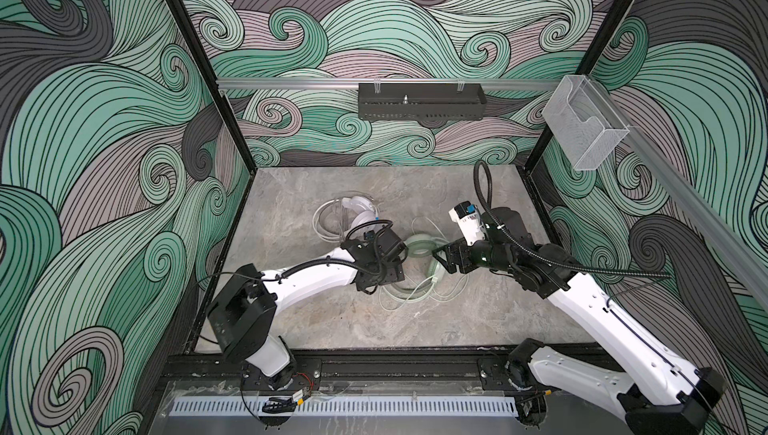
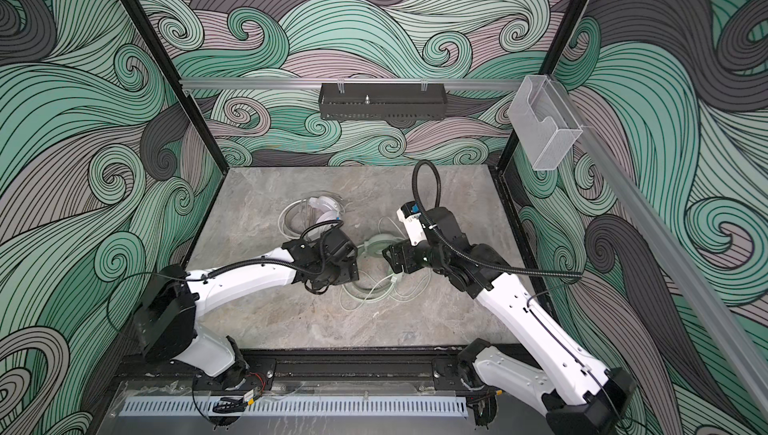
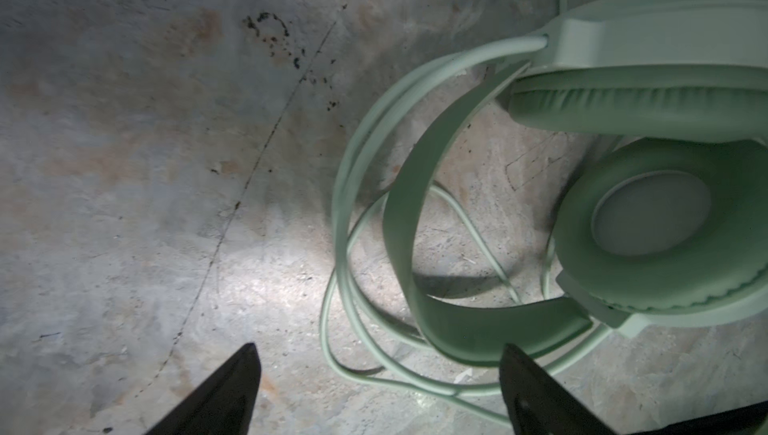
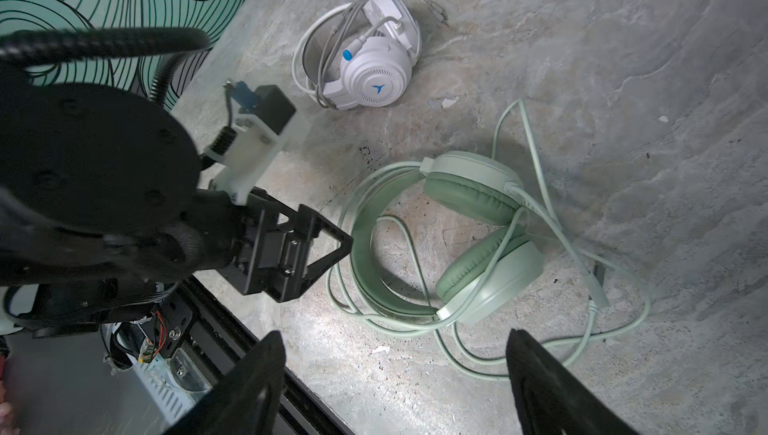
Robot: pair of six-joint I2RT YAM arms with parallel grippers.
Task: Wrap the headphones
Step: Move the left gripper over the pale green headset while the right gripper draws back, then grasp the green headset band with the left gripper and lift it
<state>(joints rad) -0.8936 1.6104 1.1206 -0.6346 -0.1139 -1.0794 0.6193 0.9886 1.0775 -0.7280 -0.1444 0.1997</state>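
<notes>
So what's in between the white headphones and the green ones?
Just bare table with a tiny white scrap, between the white headphones and the green headphones; the right wrist view shows it.

One white headset [image 4: 376, 79], one mint headset [image 4: 490, 275], two arms [image 1: 316, 279] [image 1: 602, 312]

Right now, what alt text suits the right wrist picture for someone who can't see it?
A mint green headset lies on a grey stone-look table, its cable sprawled loosely around it, ahead of the open, empty right gripper. A white headset sits farther off, wound up.
</notes>
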